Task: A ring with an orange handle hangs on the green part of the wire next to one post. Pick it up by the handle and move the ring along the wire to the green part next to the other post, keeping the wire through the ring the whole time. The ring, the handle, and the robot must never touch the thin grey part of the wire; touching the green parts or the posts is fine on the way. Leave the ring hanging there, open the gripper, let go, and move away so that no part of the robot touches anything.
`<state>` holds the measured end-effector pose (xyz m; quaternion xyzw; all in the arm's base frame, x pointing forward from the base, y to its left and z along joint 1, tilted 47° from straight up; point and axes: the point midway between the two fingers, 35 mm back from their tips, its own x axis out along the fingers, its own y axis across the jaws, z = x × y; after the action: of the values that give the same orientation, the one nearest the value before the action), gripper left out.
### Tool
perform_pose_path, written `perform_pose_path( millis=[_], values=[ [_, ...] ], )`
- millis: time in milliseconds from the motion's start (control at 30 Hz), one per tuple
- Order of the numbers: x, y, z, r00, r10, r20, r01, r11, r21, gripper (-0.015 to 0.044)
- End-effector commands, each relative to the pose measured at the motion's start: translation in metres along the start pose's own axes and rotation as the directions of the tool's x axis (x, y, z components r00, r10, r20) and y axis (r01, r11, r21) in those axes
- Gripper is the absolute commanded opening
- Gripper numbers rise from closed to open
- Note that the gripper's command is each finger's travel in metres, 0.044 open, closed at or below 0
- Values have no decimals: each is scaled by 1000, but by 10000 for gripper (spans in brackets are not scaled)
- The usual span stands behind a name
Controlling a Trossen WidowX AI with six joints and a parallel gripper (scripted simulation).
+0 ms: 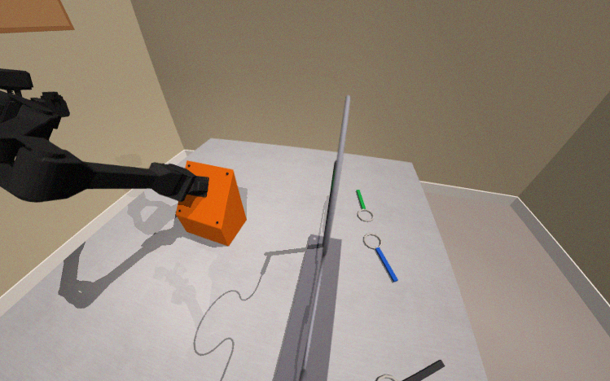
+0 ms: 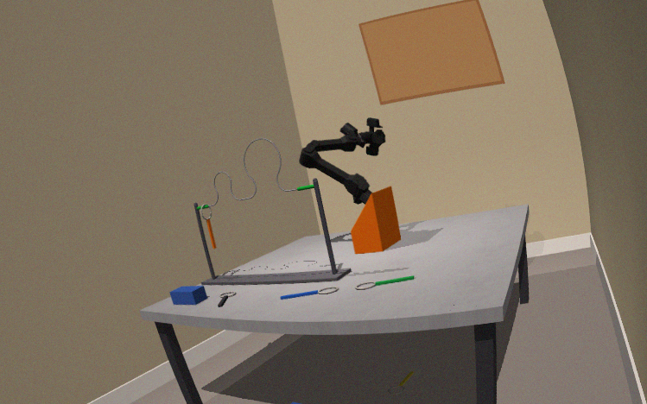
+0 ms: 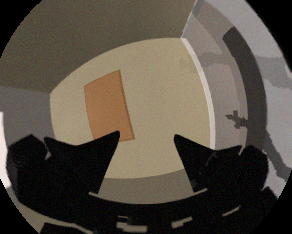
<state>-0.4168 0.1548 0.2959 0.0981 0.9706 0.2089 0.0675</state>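
The ring (image 2: 211, 213) hangs around the green part (image 2: 199, 207) beside the left post (image 2: 205, 246) in the exterior view. Its orange handle (image 2: 211, 234) points down, close to that post. The grey wire (image 2: 262, 139) rises and dips in curves to the other green part (image 2: 306, 187) at the right post (image 2: 325, 228). My gripper (image 3: 148, 136) is open in the wrist view, with nothing between the fingers. The arm is folded back over its mount, far from the ring, and points toward the wall. The top view does not show the ring or the fingers.
The orange mount (image 1: 209, 199) (image 2: 388, 221) carries the arm. The posts stand on a grey base (image 2: 275, 277). In front lie rings with green (image 1: 361, 199) (image 2: 395, 280), blue (image 1: 386, 264) (image 2: 299, 294) and black handles (image 1: 425, 370) (image 2: 223, 301), and a blue block (image 2: 187, 295).
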Motion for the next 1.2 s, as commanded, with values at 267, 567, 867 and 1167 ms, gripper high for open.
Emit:
perform_pose_path(
  millis=[267, 567, 867, 1167],
  values=[
    [-16, 66, 24, 989, 135, 55, -129, 986, -102, 164],
    [-60, 158, 58, 934, 330, 137, -286, 920, -268, 160],
    [-126, 237, 89, 833, 509, 217, -382, 813, -438, 160],
    [-212, 298, 114, 692, 661, 292, -408, 691, -597, 160]
  ],
)
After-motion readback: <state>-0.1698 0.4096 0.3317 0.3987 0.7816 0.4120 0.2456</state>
